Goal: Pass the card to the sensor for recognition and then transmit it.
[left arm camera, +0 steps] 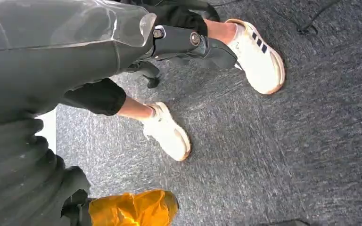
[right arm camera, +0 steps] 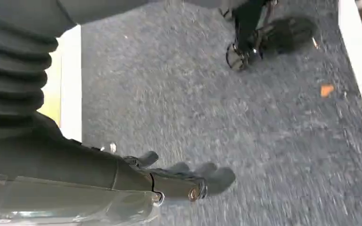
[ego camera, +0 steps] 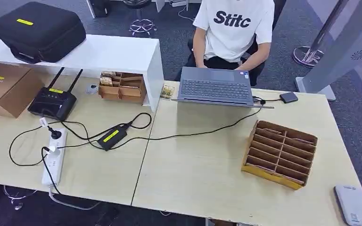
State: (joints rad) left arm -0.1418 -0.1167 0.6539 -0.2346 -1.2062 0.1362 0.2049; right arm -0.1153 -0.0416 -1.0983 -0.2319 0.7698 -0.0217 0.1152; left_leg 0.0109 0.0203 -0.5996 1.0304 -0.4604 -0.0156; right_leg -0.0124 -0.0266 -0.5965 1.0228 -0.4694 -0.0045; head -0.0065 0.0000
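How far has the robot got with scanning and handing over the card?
Hard to say. Both the left hand and the right hand hang over the carpet holding nothing, and no card is identifiable. That fits either before picking one up or after passing it on.

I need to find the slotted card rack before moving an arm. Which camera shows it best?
The head view: the brown slotted rack sits whole on the table's right side, nearer than the laptop. Both wrist views look down at grey carpet, giving nothing of the rack.

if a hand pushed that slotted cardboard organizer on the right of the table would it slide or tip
The cardboard organizer looks like thin board with empty-looking slots, so probably light. It lies low and leaning back on the smooth table, so it would likely slide rather than tip. Its thin dividers may flex if squeezed.
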